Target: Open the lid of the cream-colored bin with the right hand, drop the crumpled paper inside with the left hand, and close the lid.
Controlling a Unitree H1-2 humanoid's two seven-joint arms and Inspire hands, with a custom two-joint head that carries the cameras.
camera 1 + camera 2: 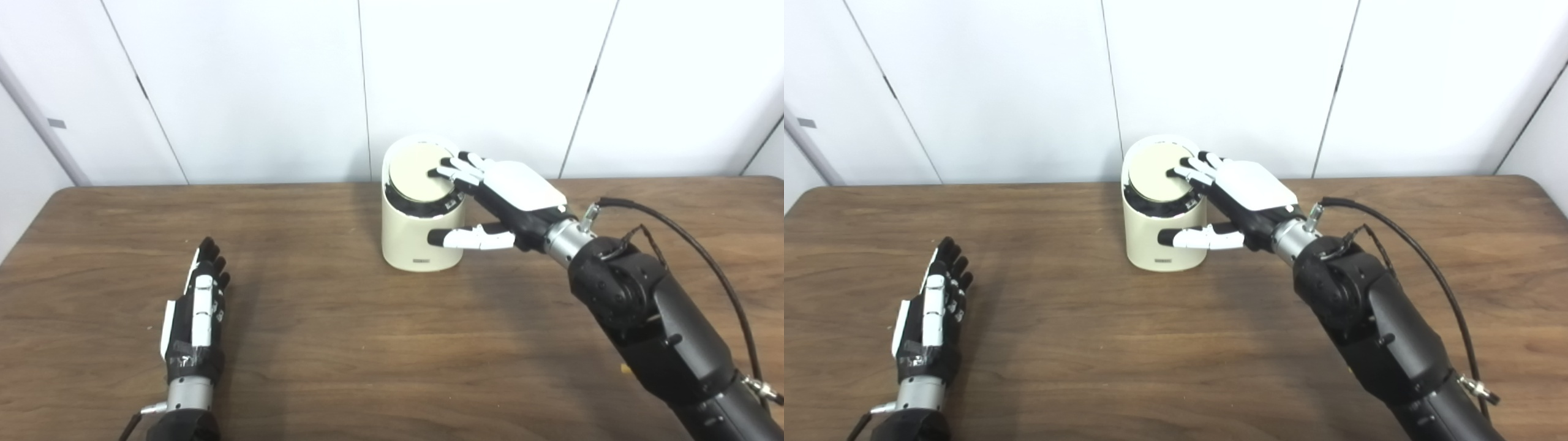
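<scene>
A brown wood-grain table [343, 343] is filling the view beneath white wall panels. The black-and-white right hand [508, 196] is reaching over the small cream-colored cylindrical bin [416, 239], which is standing near the table's far edge; its spread fingers [456, 171] are resting on the round cream lid [419, 174], the thumb held clear in front of the bin's side, gripping nothing. The left hand [199, 312] is held above the table, fingers straight and empty. No crumpled paper is showing.

bin [421, 236]: cream body, black band under lid
lid [419, 173]: cream
right hand [499, 202]: white shell, mostly white fingers, black fingertips
left hand [199, 312]: black, white plates
table [343, 343]: dark brown woodgrain
wall [257, 79]: white panels
</scene>
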